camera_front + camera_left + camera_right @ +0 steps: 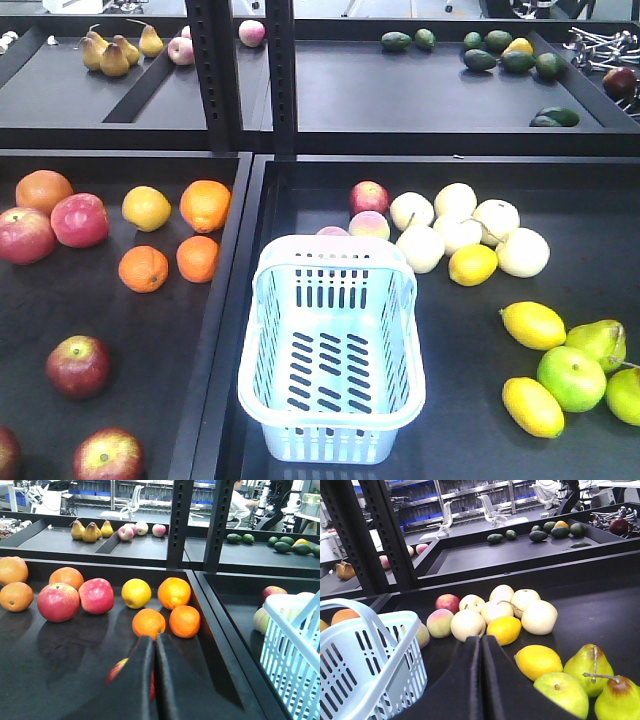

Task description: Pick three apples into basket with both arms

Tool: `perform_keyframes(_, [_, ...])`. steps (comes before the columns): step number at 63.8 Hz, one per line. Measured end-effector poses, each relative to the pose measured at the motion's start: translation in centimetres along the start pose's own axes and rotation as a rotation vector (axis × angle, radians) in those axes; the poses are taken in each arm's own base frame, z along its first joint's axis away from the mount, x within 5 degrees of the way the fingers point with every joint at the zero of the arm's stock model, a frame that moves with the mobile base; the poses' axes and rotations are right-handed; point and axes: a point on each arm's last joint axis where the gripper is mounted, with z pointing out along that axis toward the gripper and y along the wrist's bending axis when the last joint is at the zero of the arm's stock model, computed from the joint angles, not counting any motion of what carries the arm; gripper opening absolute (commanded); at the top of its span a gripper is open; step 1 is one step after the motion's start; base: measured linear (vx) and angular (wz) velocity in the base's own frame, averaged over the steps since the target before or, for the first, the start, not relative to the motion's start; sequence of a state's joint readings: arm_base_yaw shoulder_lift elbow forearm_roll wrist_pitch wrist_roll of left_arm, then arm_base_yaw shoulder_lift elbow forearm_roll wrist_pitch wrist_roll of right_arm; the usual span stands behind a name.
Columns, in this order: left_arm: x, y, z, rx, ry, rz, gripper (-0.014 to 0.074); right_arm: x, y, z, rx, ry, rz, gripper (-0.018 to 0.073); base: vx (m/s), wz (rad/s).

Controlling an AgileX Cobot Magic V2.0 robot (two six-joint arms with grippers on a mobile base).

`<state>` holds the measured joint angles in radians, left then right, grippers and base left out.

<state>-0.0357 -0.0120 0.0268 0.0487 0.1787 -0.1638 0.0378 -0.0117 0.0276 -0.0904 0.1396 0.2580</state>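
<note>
Three dark red apples lie in the left tray in the front view: one (pixel 78 366) mid-left, one (pixel 107 456) at the front edge, and one (pixel 5 452) cut off at the corner. The pale blue basket (pixel 262 300) stands empty in the right tray beside the divider. Neither arm shows in the front view. In the left wrist view my left gripper (pixel 154 639) is shut with nothing between its fingers; a dark red apple (pixel 116 671) peeks out from behind them, and the basket (pixel 295 650) is at the right. My right gripper (pixel 481 639) is shut and empty, with the basket (pixel 370 665) to its left.
Oranges (pixel 204 205) and pinkish-red apples (pixel 79 219) fill the back of the left tray. Pale round fruit (pixel 457 232), lemons (pixel 533 325) and green pears (pixel 598 341) lie right of the basket. A raised divider (pixel 228 300) separates the trays. Black shelf posts (pixel 240 70) stand behind.
</note>
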Motion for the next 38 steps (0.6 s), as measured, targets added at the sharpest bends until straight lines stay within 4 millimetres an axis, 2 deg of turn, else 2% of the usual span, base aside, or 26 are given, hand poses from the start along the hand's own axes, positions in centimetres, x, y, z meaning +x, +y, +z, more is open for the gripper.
perform_keyframes(38, [0.0,0.0,0.0,0.0,0.0,0.0,-0.0006,0.0,0.0,0.0,0.0,0.0,0.0,-0.0008,0.0,0.0])
